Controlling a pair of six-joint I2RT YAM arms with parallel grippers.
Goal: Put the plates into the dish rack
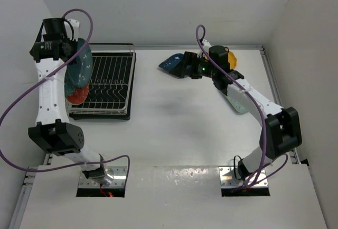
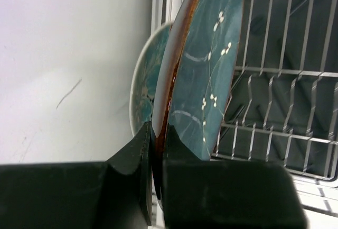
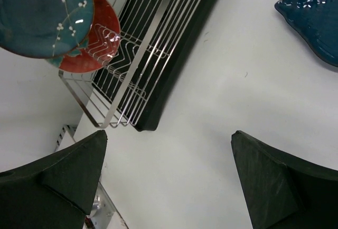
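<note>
Left gripper (image 2: 157,134) clamps the dark teal plate (image 2: 206,81) above the dish rack's (image 1: 113,78) left end; right gripper (image 3: 169,134) gapes wide.

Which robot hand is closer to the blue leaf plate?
The right. The right gripper is open just beside the blue leaf plate; the left gripper is far off at the dish rack, holding the dark teal plate.

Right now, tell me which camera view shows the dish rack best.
The top external view: nearly the whole dish rack shows from above, only its left edge covered by the dark teal plate. The left wrist view shows only some wires close up; the right wrist view shows one end, slanted.
</note>
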